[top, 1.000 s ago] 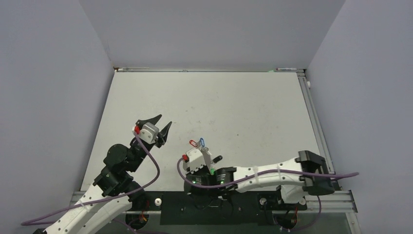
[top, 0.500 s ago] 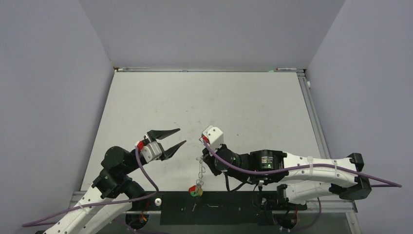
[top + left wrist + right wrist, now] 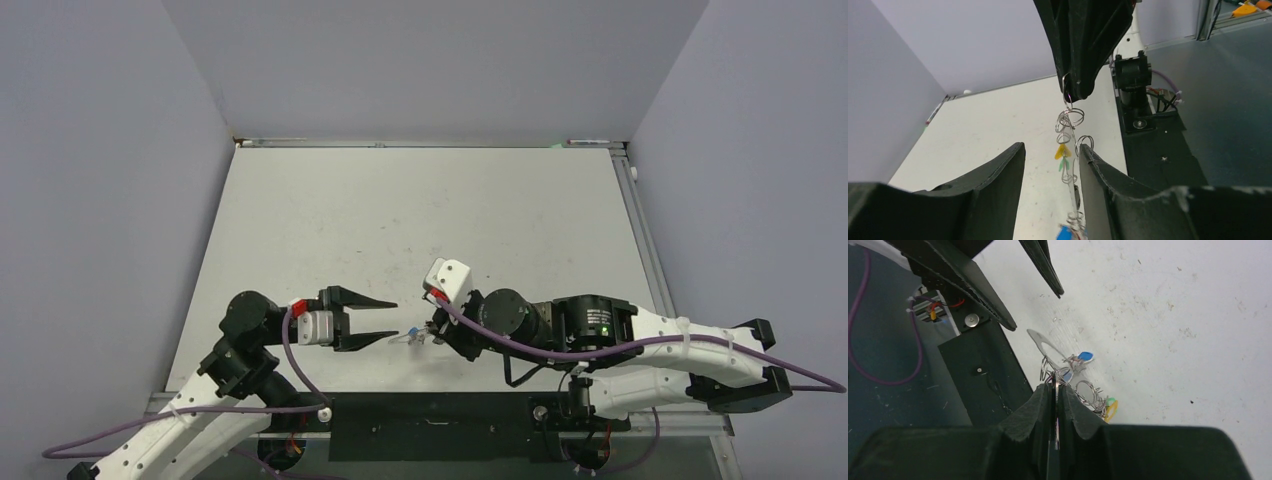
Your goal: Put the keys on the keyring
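Matte grey walls (image 3: 100, 200) on three sides; between them a pale, scuffed, speckled table (image 3: 400, 200), edged at the near side by a black strip (image 3: 430, 425). At left, the left gripper (image 3: 397, 320): black tapered fingers, spread wide, touching nothing, flanking the dangling bunch in the left wrist view. Between the arms, near the table's front edge, the keys (image 3: 415, 337): thin wire coils and small yellow, green and blue plastic heads, strung along the thin grey keyring (image 3: 1037, 336). At right, the right gripper (image 3: 432, 328): pressed together, pinching the keyring's upper edge.
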Available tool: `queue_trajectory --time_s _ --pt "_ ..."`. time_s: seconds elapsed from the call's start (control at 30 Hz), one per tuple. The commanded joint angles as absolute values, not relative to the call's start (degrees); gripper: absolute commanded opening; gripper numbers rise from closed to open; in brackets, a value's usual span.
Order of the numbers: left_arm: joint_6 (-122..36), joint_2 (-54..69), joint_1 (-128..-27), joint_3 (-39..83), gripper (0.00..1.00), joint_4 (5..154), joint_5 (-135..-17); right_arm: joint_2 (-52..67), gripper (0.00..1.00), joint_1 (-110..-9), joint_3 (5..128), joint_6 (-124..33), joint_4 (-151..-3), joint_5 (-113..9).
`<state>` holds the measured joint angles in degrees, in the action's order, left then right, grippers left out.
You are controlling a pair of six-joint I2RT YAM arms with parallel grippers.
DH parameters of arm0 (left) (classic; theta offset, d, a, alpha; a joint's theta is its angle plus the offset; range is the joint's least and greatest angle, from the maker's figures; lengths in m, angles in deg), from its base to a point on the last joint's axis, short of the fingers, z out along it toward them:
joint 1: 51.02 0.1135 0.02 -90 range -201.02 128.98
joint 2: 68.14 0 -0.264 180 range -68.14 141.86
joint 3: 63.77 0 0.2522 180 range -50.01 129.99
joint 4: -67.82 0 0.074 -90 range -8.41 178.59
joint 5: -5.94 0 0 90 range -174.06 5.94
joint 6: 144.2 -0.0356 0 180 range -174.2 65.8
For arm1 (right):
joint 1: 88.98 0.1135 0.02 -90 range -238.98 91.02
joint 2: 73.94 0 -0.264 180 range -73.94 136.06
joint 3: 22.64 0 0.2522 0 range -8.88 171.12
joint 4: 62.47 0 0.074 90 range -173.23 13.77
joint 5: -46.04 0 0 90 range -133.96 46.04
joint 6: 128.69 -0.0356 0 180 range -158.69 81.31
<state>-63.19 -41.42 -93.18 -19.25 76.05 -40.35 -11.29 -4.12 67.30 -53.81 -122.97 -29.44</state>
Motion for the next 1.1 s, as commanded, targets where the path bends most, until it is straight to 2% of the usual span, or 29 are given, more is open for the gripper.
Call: queue_trajectory --time_s 0.0,0.33,0.73,1.07 --pt "-57.8 -38.9 -92.8 -18.3 0.4 67.7 -34.3 -13.7 0.05 -4.3 71.1 -47.4 -120.5 -35.4" --pt "-48.8 -34.4 -93.3 -18.8 0.33 59.4 -28.3 -13.7 0.05 -4.3 70.5 -43.1 -119.6 -40.8" --pt "-46.4 -30.1 -96.2 -18.3 0.33 58.3 -26.4 -13.9 0.05 -4.2 71.0 -42.2 -118.2 -43.1" --pt "-48.6 -31.4 -97.1 -18.4 0.33 61.2 -27.3 -14.3 0.05 -4.3 71.4 -42.3 -117.0 -41.1"
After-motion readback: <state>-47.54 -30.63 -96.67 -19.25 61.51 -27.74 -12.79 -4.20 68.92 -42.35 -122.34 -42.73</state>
